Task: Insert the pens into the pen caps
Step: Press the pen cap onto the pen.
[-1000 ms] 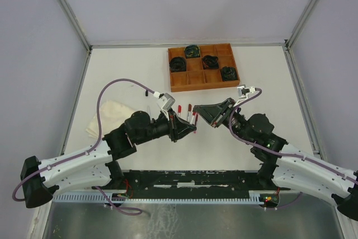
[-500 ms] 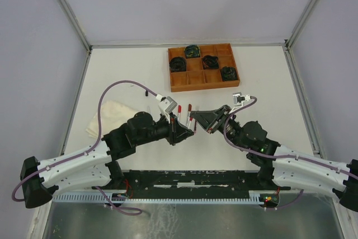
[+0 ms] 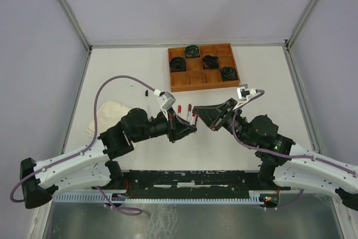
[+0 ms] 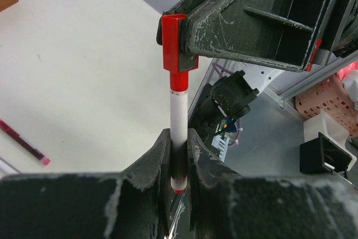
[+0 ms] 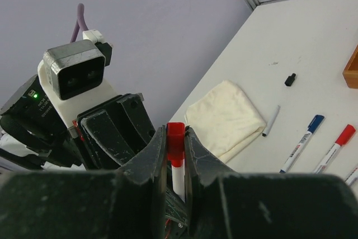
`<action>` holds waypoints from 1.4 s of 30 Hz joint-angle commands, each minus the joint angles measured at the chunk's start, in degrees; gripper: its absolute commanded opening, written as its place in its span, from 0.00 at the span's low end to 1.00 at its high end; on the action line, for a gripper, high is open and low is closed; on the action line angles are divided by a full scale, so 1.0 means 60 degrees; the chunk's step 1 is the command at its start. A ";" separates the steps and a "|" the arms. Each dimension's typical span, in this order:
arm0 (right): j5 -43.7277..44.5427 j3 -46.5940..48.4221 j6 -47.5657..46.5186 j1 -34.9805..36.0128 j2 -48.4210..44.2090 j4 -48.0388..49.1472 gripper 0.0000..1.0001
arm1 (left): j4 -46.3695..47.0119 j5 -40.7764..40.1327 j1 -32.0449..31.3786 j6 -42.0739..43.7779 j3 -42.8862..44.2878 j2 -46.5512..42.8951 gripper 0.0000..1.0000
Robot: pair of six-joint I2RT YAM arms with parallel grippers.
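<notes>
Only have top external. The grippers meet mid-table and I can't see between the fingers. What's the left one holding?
Observer: On the left wrist view, the left gripper is shut on a thin white-barrelled marker pen, which stands up out of its fingers.
Operator: And the right?
Observer: The right gripper is shut on a short red plastic cap, clamped by its sides.
Operator: Is the cap on the pen?
Observer: The cap sits over the pen's far end, in line with the barrel. I can't tell whether it's pressed fully home.
</notes>
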 commanded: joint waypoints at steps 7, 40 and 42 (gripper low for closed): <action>-0.1097 0.0320 -0.0721 0.0483 -0.0480 -0.1803 0.30 | 0.1786 -0.0586 0.0236 0.0682 0.1000 -0.0329 0.03; 0.1477 0.5208 -0.2809 0.0483 0.1755 -0.3521 0.72 | 0.1597 0.0613 0.0227 0.0827 0.0864 0.0036 0.03; 0.1430 0.5537 -0.2808 0.0483 0.1973 -0.3833 0.71 | 0.1611 0.0779 0.0238 0.0823 0.0916 0.0106 0.03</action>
